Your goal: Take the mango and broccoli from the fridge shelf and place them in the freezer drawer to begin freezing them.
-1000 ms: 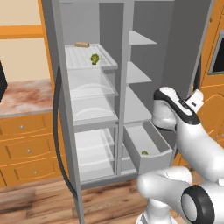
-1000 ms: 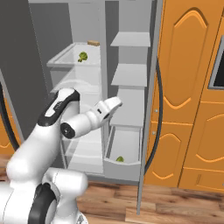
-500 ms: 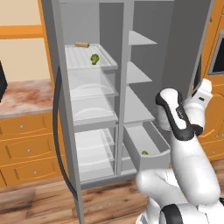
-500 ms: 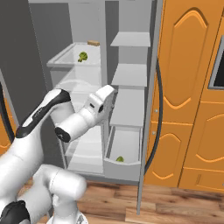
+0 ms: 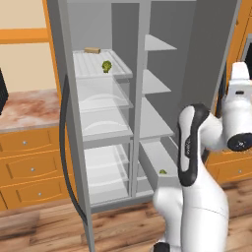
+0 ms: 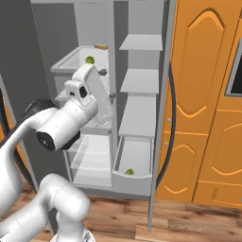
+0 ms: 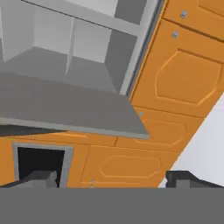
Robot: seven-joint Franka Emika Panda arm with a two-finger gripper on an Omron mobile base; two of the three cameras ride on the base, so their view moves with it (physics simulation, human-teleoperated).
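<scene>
Kitchen: orange wooden cabinets (image 6: 208, 94) and wood-plank floor (image 5: 44, 231) around a tall grey open fridge (image 5: 142, 29)
Arm: white Franka arm (image 6: 61, 127) raised in front of the fridge
Freezer drawer (image 6: 133, 163): grey box, pulled out at lower right
Fridge shelf (image 5: 93, 66): translucent whitish panel, top left
Gripper (image 7: 111, 178): jaws wide apart, holding nothing
Broccoli (image 5: 106, 66): bumpy dark green clump on fridge shelf
Mango (image 6: 129, 172): small yellow-green oval lying inside freezer drawer
</scene>
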